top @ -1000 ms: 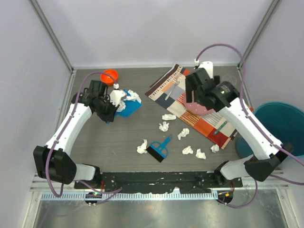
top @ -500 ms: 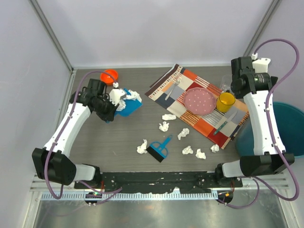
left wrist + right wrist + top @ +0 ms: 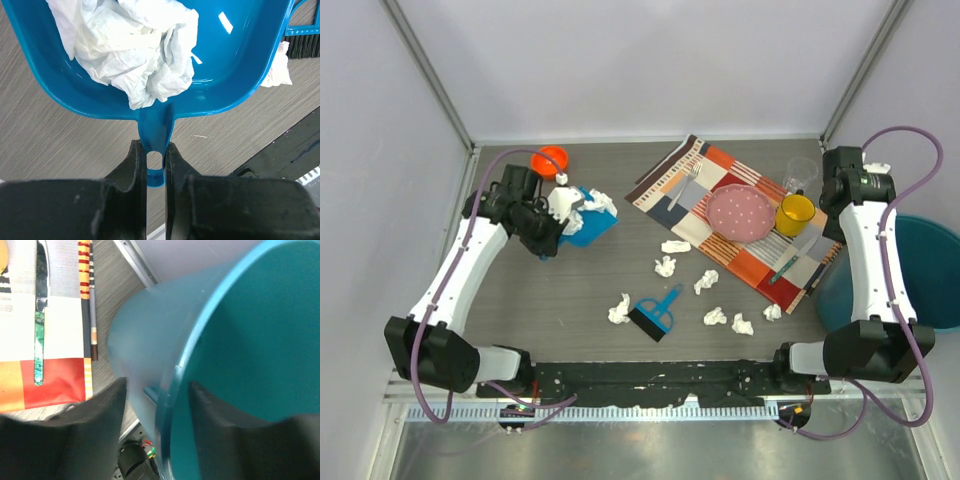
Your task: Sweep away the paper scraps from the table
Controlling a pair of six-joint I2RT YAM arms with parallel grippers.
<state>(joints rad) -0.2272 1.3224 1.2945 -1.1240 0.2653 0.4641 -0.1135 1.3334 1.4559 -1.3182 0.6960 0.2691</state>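
Observation:
My left gripper (image 3: 156,161) is shut on the handle of the blue dustpan (image 3: 235,60), which holds a heap of crumpled white paper scraps (image 3: 135,45). From above, the dustpan (image 3: 590,228) sits at the table's back left. Several more paper scraps (image 3: 665,266) lie loose on the dark table (image 3: 570,290) between the placemat and the near edge, around a small blue hand brush (image 3: 655,315). My right gripper (image 3: 157,410) is open at the table's right edge, its fingers either side of the teal bin's rim (image 3: 187,355) without gripping it.
The striped orange placemat (image 3: 760,262) carries a pink plate (image 3: 740,213), a yellow cup (image 3: 795,213), a fork (image 3: 688,185) and a knife (image 3: 807,243). A clear glass (image 3: 801,172) stands behind it. An orange bowl (image 3: 552,160) sits behind the dustpan. The teal bin (image 3: 915,265) stands off the right edge.
The right arm has swung from above the placemat out to the right edge over the teal bin. The left arm and its dustpan have hardly moved.

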